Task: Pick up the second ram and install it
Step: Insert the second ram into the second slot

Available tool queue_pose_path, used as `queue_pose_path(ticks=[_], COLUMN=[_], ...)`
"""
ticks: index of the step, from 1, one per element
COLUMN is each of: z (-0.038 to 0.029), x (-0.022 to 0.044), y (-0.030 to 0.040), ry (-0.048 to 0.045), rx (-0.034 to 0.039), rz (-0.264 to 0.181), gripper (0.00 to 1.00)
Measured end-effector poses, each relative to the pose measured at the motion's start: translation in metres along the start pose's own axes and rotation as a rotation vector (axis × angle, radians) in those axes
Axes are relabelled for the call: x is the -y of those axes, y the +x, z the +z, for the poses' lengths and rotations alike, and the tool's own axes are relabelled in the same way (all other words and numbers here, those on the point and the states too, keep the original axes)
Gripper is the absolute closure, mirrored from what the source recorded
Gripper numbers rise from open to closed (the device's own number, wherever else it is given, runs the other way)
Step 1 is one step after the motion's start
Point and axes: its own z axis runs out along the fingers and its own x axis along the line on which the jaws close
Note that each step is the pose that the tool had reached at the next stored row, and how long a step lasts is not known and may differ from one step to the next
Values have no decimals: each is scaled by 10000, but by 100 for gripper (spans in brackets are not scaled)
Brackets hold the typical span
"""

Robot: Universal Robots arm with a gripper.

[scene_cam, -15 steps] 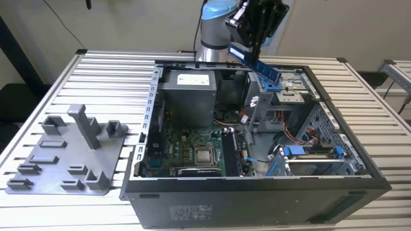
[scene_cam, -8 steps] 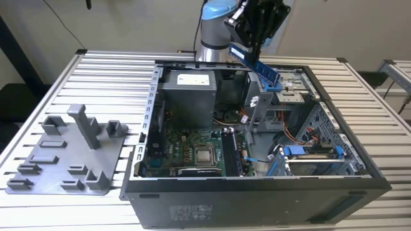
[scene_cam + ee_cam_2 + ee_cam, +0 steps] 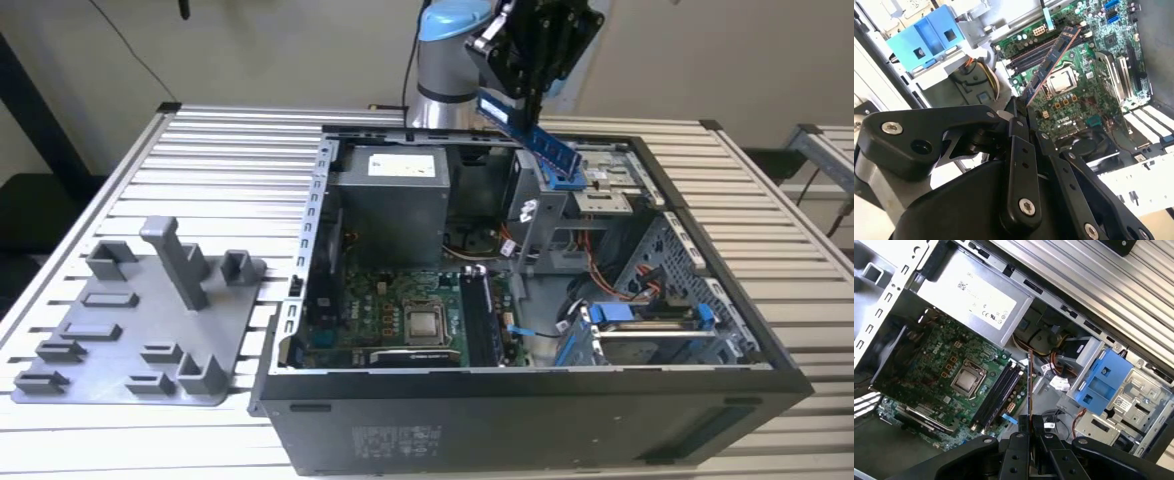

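Note:
My gripper hangs above the back of the open computer case, shut on the middle of the second ram. The ram is a long dark blue stick that slants down through the fingers towards the case's inside. In the second wrist view the second ram reaches out from my gripper over the green motherboard, beside the black memory slots. The first wrist view has the second ram edge-on, rising from my gripper next to the memory slots.
A grey power supply fills the case's back corner. Blue drive brackets and loose cables lie at the exterior view's right of the motherboard. A grey plastic fixture stands on the slatted table at the exterior view's left.

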Motion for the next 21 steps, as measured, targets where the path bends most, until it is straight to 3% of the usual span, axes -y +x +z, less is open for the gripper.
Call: queue_pose_path(ticks=[6,21], z=[3,24], x=[0,-1], y=[0,2], ry=[34,199], rx=[-11,-75], rz=[516,2980], gripper=[86,86])
